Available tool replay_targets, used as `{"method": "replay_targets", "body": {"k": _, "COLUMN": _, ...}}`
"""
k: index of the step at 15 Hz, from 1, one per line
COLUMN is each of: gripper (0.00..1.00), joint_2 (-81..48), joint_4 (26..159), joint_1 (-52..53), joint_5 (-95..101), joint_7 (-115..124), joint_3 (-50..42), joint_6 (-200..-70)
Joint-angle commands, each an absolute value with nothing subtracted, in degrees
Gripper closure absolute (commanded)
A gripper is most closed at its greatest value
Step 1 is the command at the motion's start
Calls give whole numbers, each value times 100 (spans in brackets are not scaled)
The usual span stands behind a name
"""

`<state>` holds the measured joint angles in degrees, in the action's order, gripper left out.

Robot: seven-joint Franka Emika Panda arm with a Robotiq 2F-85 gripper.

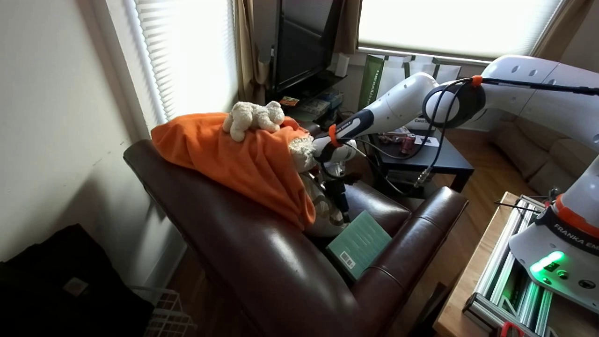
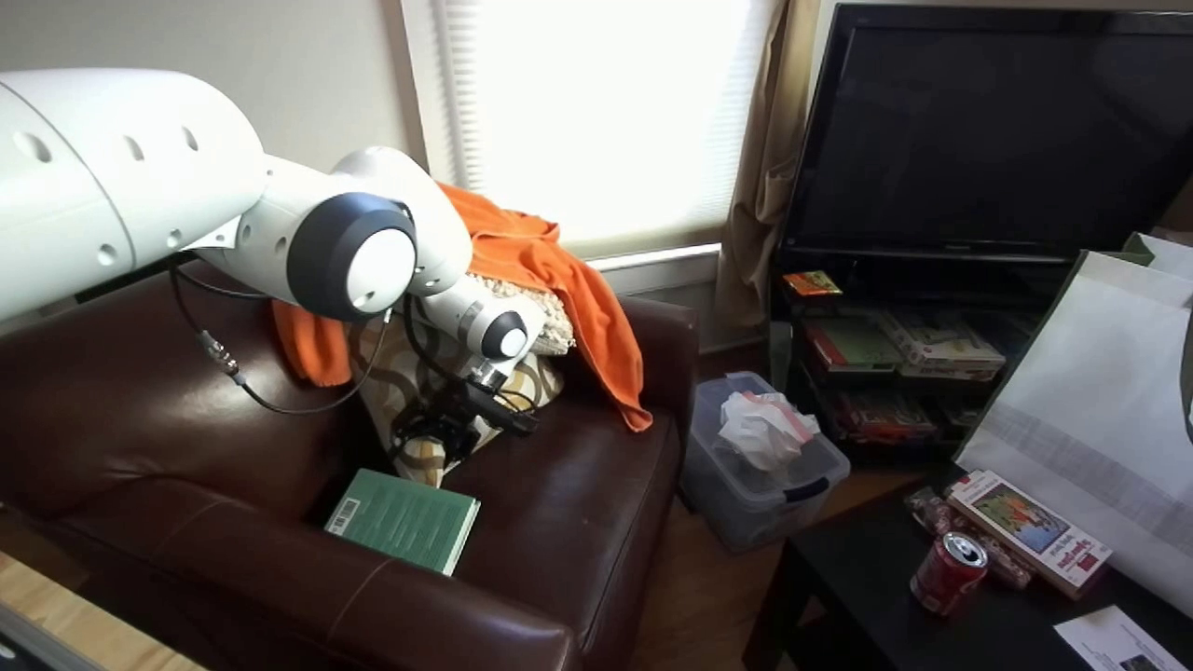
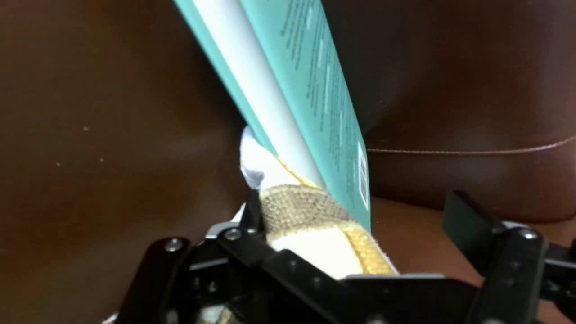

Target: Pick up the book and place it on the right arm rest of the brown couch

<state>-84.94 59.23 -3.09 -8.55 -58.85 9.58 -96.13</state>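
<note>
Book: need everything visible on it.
Closed book, teal-green, apparently hardbound, with pale page edges. The visible side carries rows of text, not legible here, and a white barcode patch near a corner. It rests on the brown couch between the arm rest and the patterned pillow. In the wrist view the pillow's tip overlaps it; whether they touch, whether it leans on the arm rest, and how flat it lies are unclear. The open tool isn't holding it.
</note>
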Motion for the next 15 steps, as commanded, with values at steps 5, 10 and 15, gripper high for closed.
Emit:
{"method": "replay_targets", "body": {"k": 5, "gripper": 0, "joint_2": -8494, "joint_4": 5819, "joint_1": -150, "joint_5": -923, "joint_7": -4539, "joint_3": 1002, "joint_6": -9574}}
{"method": "replay_targets", "body": {"k": 10, "gripper": 0, "joint_2": -8488, "joint_4": 5838, "joint_1": -225, "joint_5": -897, "joint_7": -4540, "joint_3": 934, "joint_6": -9574}}
{"method": "replay_targets", "body": {"k": 15, "gripper": 0, "joint_2": -8488, "joint_4": 5838, "joint_1": -224, "joint_5": -897, "joint_7": -4540, "joint_3": 933, "joint_6": -9574}}
